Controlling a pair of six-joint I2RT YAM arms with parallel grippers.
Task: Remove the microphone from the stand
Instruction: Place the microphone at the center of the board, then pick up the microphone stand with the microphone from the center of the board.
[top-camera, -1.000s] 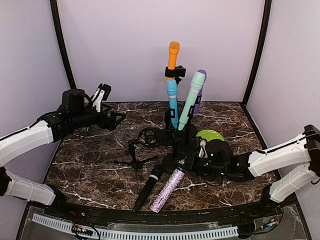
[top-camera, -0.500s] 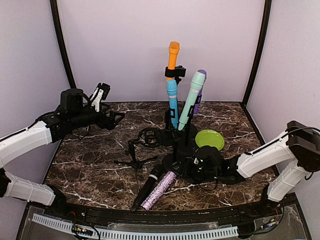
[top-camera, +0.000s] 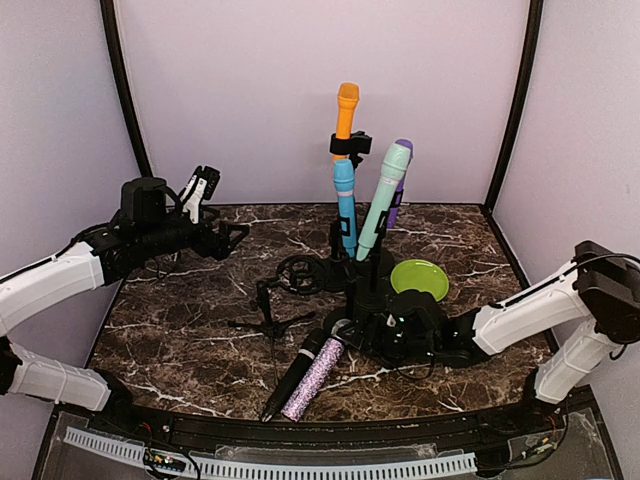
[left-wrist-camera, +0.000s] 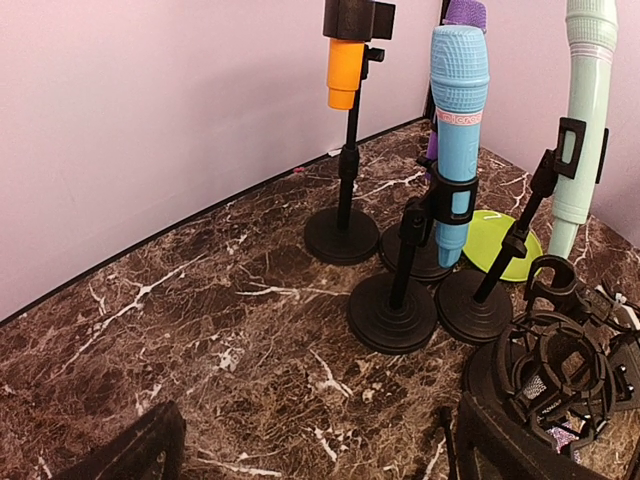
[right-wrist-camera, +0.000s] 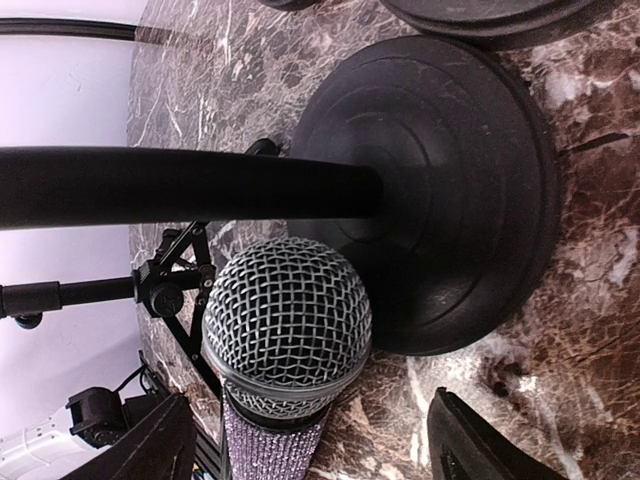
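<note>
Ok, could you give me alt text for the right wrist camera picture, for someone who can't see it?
A glittery purple microphone with a silver mesh head lies on the marble table, untouched between the open jaws at the bottom corners. Beside it sits a round black stand base, and a black pole crosses from the left.

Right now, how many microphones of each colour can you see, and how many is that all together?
orange microphone: 1
blue microphone: 1
mint green microphone: 1
purple microphone: 1
black microphone: 1
sparkly lilac microphone: 1
Total: 6 microphones, 4 up in stands and 2 lying on the table.
</note>
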